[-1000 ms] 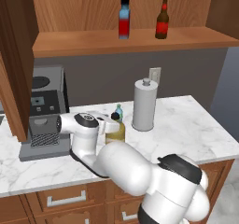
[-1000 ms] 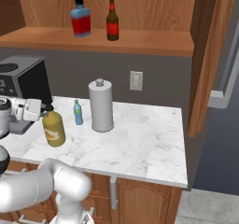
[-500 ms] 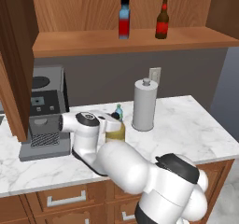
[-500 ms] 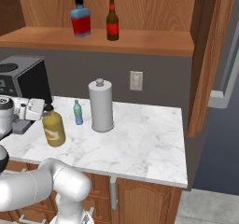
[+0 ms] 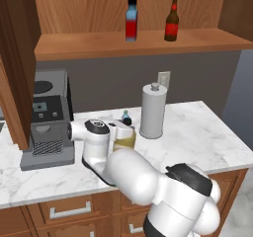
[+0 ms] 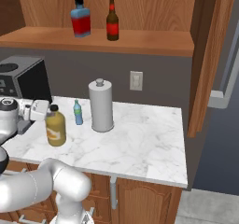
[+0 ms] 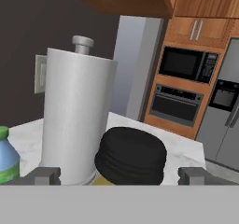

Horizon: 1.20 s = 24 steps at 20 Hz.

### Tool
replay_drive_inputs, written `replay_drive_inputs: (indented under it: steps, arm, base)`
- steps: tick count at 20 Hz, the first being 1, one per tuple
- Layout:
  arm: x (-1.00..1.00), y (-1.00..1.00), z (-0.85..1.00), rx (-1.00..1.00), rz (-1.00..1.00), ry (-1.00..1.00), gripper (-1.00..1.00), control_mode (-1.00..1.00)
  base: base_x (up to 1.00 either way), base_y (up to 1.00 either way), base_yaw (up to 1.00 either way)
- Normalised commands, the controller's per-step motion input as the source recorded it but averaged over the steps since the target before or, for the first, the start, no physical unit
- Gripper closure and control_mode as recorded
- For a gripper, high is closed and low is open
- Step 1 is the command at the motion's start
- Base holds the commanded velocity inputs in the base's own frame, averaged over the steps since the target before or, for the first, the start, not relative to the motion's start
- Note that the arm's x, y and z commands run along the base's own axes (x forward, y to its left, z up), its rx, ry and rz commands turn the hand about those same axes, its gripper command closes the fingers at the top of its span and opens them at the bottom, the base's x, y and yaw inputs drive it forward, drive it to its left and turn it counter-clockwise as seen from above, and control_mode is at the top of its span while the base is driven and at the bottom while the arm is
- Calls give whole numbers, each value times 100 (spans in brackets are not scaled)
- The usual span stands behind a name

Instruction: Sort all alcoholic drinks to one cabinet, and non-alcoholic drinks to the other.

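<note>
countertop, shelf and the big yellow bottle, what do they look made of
Countertop: looks like polished marble, white with grey veining. Shelf: wood, brown with visible grain, matte finish. Orange-yellow bottle: probably plastic, with a smooth, slightly glossy, see-through amber body; glass cannot be ruled out. Its black cap shows stacked ridges, likely moulded plastic.

Bench [image 6: 140, 139]: glossy white marble, grey veining. Cabinets [image 5: 138, 43]: warm wood grain, matt. Paper-towel roll [image 6: 101, 107]: matt white paper. Juice bottle [image 6: 55, 129]: smooth yellow plastic, ridged black cap. Coffee machine [image 5: 47, 120]: matt grey with dark panels.
</note>
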Motion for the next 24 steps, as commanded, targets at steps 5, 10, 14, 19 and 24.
replay_drive_inputs:
  steps: [5,10,14,19,24]
  arm:
    - [2,-1,-18,-7,0,0,100,-100]
    - [0,0,1,-6,0,0,100,-100]
    - [-9,0,48,-2,1,0,100,-100]
    - [-8,0,95,2,8,0,100,-100]
    - [-7,0,92,5,15,0,100,-100]
  base:
    - [0,0,0]
    - [0,0,0]
    - [0,0,0]
    - [0,0,0]
    - [0,0,0]
